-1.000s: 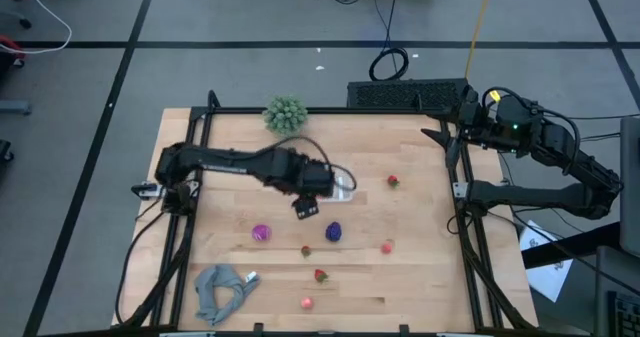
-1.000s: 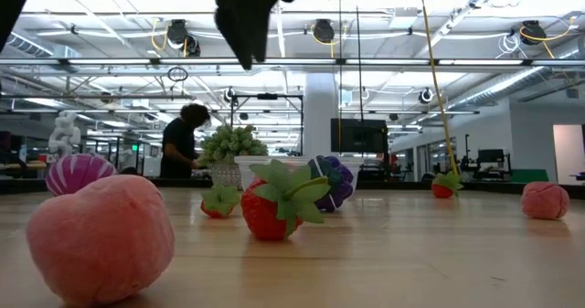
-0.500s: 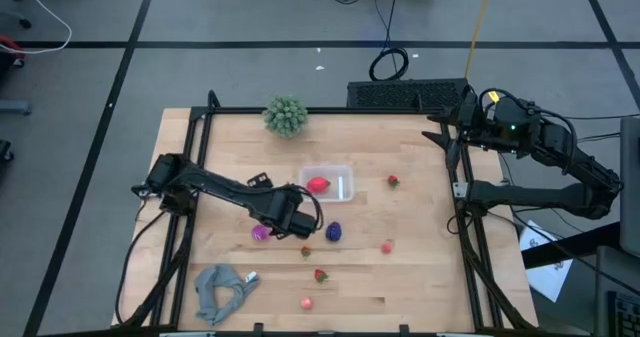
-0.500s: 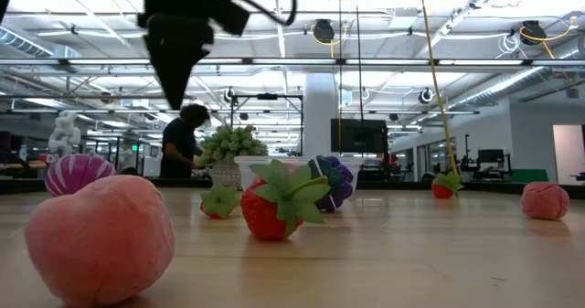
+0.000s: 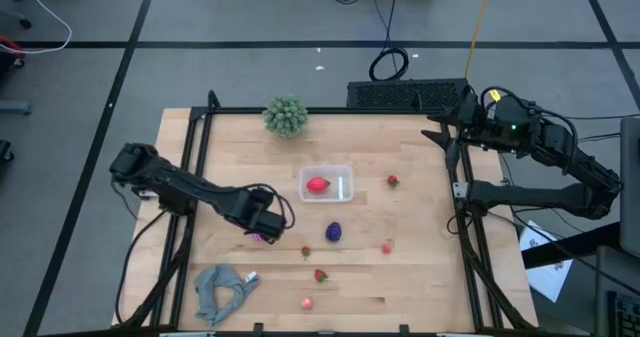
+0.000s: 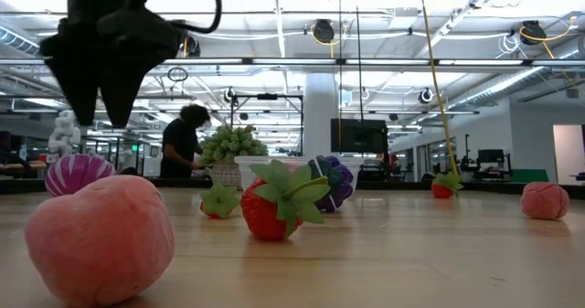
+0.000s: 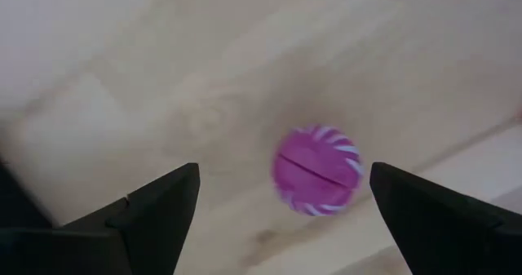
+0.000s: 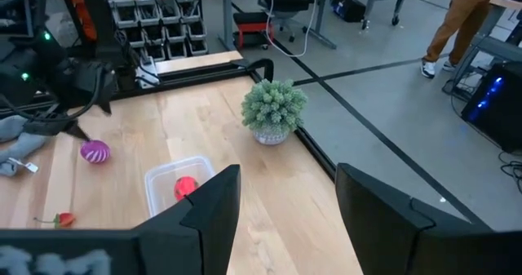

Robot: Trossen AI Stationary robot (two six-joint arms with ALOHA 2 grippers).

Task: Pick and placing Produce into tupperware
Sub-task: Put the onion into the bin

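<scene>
Left gripper (image 5: 266, 230), fingers spread open, hovers over the magenta striped ball (image 7: 316, 170) left of frame centre, while the clear tupperware (image 5: 327, 183) at centre holds a red piece (image 5: 318, 185); right gripper (image 8: 281, 206) waits open at upper right.

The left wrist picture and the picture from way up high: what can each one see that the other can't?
Only the left wrist view shows the white stripes on the purple ball up close, with the open left gripper above it, one finger on each side.

Only the high view shows the whole table: the clear box with a red piece inside, the green bushy ball, the grey cloth, other small fruits, and the right gripper waiting at the table's edge.

Both show the purple ball and the left gripper over it.
</scene>
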